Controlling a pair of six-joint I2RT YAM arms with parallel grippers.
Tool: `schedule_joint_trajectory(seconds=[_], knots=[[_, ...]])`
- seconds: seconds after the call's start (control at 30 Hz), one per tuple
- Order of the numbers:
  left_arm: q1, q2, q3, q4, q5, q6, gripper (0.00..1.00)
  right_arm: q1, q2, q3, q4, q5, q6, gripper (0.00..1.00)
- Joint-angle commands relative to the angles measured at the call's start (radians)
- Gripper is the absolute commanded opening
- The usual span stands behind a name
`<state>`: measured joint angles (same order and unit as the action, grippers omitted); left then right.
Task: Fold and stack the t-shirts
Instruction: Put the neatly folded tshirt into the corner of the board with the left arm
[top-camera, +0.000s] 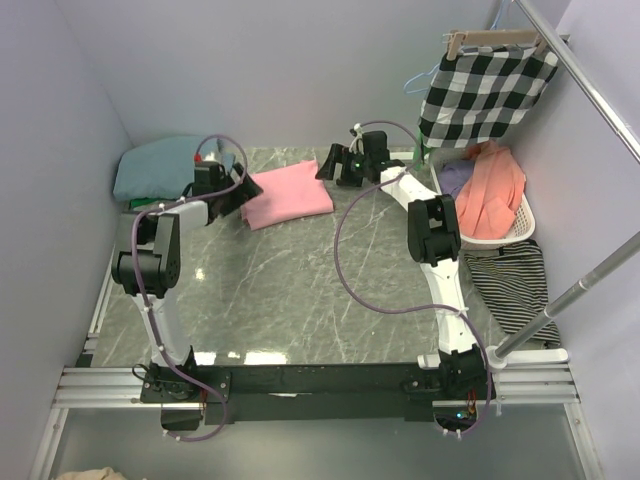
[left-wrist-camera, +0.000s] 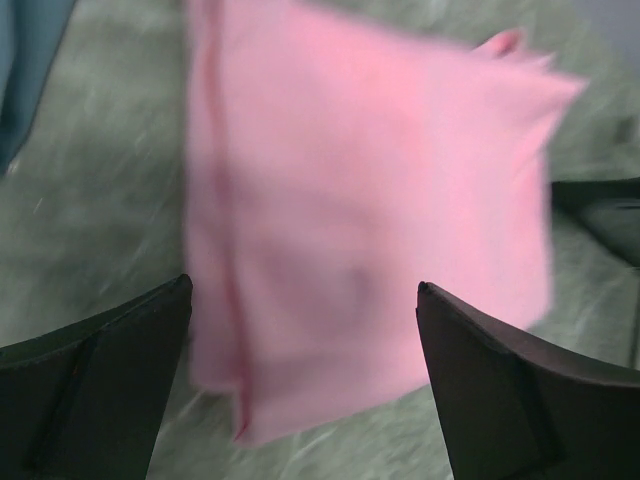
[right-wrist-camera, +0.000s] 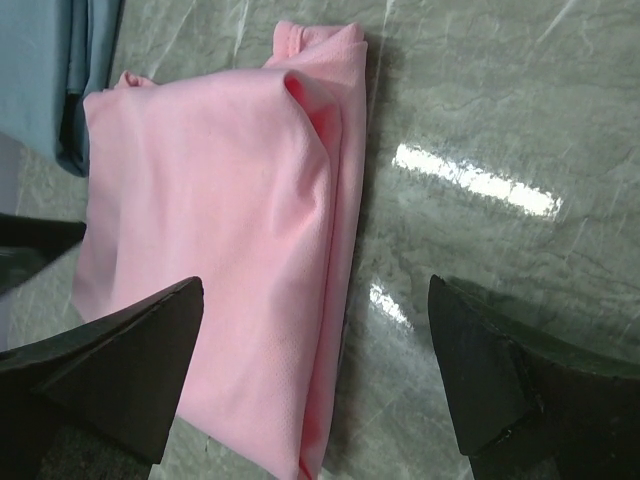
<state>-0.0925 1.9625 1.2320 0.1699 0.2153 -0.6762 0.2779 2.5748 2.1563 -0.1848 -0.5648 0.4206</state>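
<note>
While both stand wide open and empty, left claw (top-camera: 240, 196) and right claw (top-camera: 334, 164) flank the folded pink t-shirt (top-camera: 292, 196) at 12 o'clock on the desk (top-camera: 300, 290); teal t-shirt (top-camera: 160, 168) lies folded at 10 o'clock. Risk: pinching only the top layer could unfold the pink one during stacking.

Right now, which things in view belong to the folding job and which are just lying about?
Job: pink t-shirt, folded, between the arms; teal t-shirt, far-left corner.
Lying about: checked cloth, hanging far right; orange garment in the white basket; striped garment, right edge.
</note>
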Motion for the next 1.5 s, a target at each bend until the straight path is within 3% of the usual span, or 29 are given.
schedule_joint_trajectory(seconds=[0.0,0.27,0.53,0.73,0.83,0.87,0.93,0.97,1.0,1.2,1.47], knots=[[-0.006,-0.02,-0.045,-0.047,-0.102,-0.011,0.99,0.01,-0.076,-0.035,-0.071,-0.006,-0.029,1.0],[-0.009,0.009,-0.036,-0.061,-0.128,0.01,0.99,0.01,-0.005,0.049,-0.143,-0.023,-0.032,1.0],[-0.023,0.216,0.101,-0.006,0.093,-0.045,0.99,0.024,0.048,0.125,-0.183,-0.058,-0.005,1.0],[-0.076,0.291,0.17,0.003,0.153,-0.06,0.99,0.05,0.062,0.118,-0.179,-0.061,0.009,1.0],[-0.099,0.309,0.187,0.011,0.173,-0.069,0.75,0.053,0.085,0.143,-0.191,-0.086,0.03,1.0],[-0.108,0.317,0.192,0.013,0.176,-0.072,0.57,0.053,0.088,0.143,-0.194,-0.087,0.033,1.0],[-0.113,0.325,0.213,-0.003,0.168,-0.071,0.31,0.053,0.085,0.129,-0.185,-0.095,0.041,1.0],[-0.115,0.328,0.219,-0.003,0.167,-0.072,0.11,0.053,0.084,0.125,-0.179,-0.093,0.043,1.0],[-0.115,0.329,0.237,-0.006,0.165,-0.071,0.01,0.053,0.073,0.117,-0.174,-0.095,0.041,1.0],[-0.112,0.296,0.363,-0.131,0.107,0.024,0.01,0.053,-0.011,-0.005,-0.116,-0.058,0.023,1.0],[-0.044,0.179,0.504,-0.288,-0.014,0.158,0.01,0.056,-0.226,-0.375,0.082,0.036,0.01,1.0]])
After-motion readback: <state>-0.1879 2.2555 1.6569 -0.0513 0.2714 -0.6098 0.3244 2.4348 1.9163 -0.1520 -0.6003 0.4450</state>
